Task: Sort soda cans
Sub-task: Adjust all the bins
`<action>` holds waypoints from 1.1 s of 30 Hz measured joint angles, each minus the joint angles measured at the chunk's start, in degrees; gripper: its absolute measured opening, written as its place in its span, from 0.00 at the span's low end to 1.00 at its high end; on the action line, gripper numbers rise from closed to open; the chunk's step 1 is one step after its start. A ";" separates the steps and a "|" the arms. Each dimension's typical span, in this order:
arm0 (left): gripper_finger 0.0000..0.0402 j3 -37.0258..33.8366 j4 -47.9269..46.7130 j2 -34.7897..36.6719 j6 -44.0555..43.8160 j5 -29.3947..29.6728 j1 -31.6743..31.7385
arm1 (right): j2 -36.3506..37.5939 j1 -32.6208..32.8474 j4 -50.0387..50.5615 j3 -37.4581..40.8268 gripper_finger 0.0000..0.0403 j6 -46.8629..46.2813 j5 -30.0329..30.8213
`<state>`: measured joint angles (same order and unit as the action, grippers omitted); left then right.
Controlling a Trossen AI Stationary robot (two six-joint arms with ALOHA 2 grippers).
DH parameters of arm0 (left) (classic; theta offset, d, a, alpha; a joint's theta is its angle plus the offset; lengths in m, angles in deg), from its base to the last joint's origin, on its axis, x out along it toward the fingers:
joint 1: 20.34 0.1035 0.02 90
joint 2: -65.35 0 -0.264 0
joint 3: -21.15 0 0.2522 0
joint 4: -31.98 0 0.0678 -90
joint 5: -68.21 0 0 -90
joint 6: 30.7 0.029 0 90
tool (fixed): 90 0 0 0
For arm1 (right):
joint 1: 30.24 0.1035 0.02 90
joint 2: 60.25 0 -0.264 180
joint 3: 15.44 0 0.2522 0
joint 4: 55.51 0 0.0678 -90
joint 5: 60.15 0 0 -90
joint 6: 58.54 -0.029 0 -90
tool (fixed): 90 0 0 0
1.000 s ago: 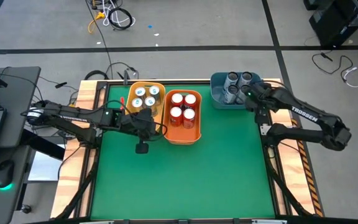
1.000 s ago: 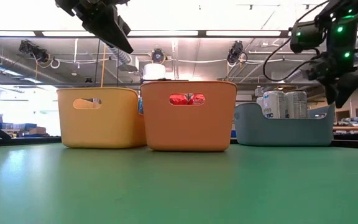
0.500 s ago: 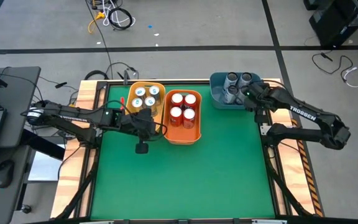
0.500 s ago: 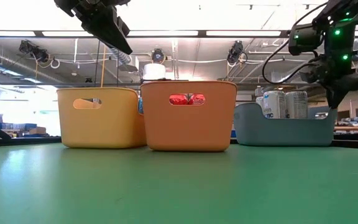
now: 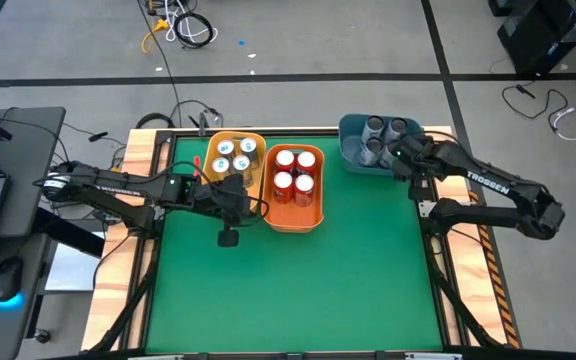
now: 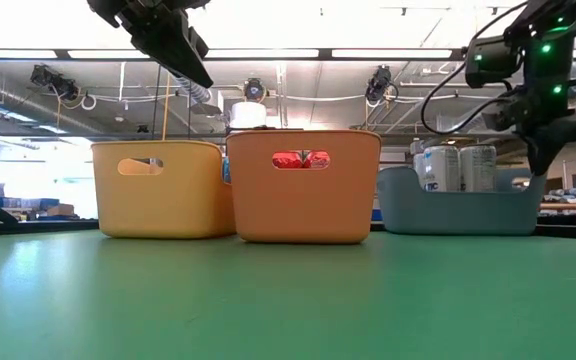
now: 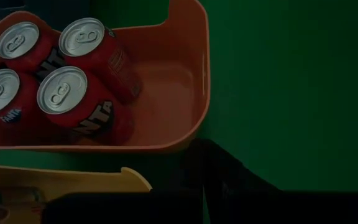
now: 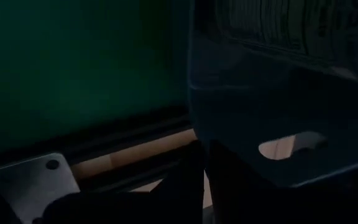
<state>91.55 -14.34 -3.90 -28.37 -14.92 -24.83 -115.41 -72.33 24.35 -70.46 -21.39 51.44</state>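
While four red cans [image 5: 294,172] sit binned near the table's [image 5: 298,280] far edge, the empty left [image 5: 230,196] gripper is closed beside them, and the right one is closed at the blue bin's rim.

From above we get even, soft light on the tabletop [image 5: 298,290], hardly any shadows. The low view is backlit: long ceiling light strips [image 6: 398,53] blow out white, so the arms go nearly silhouette. Both wrist views are dim; the right one's almost black and murky, while the left shows glints on the red cans [image 7: 61,93].
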 joint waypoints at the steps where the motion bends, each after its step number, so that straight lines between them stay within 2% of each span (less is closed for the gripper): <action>1: 0.00 0.00 0.00 0.00 -0.02 0.17 0.00 | 0.01 0.44 0.27 -0.01 0.01 -0.65 -0.35; 7: 0.00 0.00 0.02 0.00 -1.13 0.55 0.00 | -0.02 3.43 1.49 -0.43 0.00 -4.45 -3.55; 11: 0.00 0.00 0.04 0.00 -1.27 0.55 0.00 | -0.17 5.15 1.65 -3.13 0.00 -7.14 -7.81; 21: 0.00 0.00 0.02 0.00 -1.44 0.53 0.00 | -0.73 9.67 3.06 -8.80 0.00 -15.04 -13.61; 27: 0.00 0.00 0.04 0.00 -1.50 0.53 0.00 | -5.64 15.43 3.38 -10.03 0.00 -23.71 -17.89; 33: 0.00 0.00 0.07 0.00 -2.40 0.51 0.00 | -12.94 22.94 3.12 -12.27 0.00 -32.18 -18.70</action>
<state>91.55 -14.27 -3.90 -30.78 -14.41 -24.83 -128.35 -49.39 27.47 -82.73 -53.57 32.74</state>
